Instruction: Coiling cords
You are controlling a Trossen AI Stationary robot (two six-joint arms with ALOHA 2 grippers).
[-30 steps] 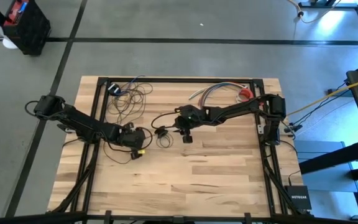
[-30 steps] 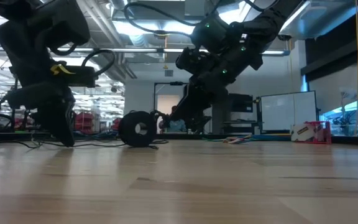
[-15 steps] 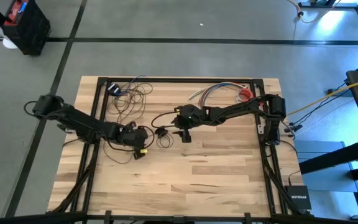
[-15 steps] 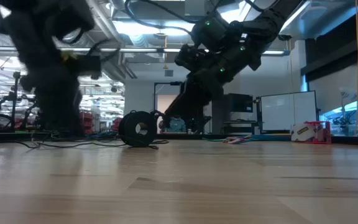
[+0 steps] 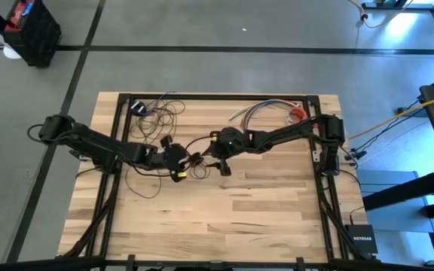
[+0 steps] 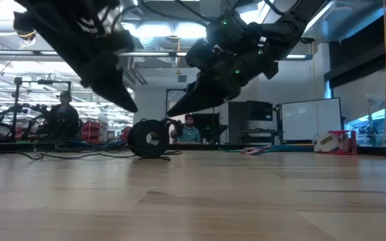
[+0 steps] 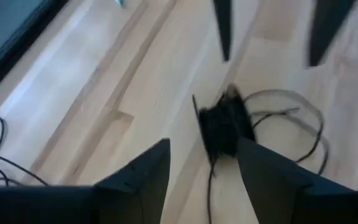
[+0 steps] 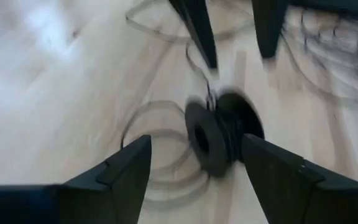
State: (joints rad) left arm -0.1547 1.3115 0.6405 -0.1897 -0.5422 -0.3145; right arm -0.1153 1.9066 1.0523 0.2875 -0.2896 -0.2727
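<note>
The cord's small black round puck (image 5: 196, 159) stands on its edge on the wooden table (image 5: 239, 218) near the middle, shown also in the low view (image 6: 148, 138). Its thin dark wire lies in slack loops beside it (image 7: 291, 118) and in a tangle at the far left (image 5: 155, 120). My left gripper (image 5: 184, 162) is open just left of the puck, its fingers (image 7: 148, 174) short of it. My right gripper (image 5: 209, 156) is open just right of it, fingers (image 8: 135, 162) above and short of the puck (image 8: 219, 140). Both grippers hang slanted above it (image 6: 173, 107).
A bundle of multicoloured wires (image 5: 266, 109) and a red item (image 5: 298, 114) lie at the far right. A black frame rail (image 5: 217, 96) runs along the far edge. A yellow cable (image 5: 398, 117) hangs off the right. People (image 6: 62, 117) show beyond the table.
My left gripper has opened, risen off the table and swung toward the puck, tipping from steeply down to a shallower slant. My right gripper has stayed in place and tipped its fingers up a little. The puck has not moved.
</note>
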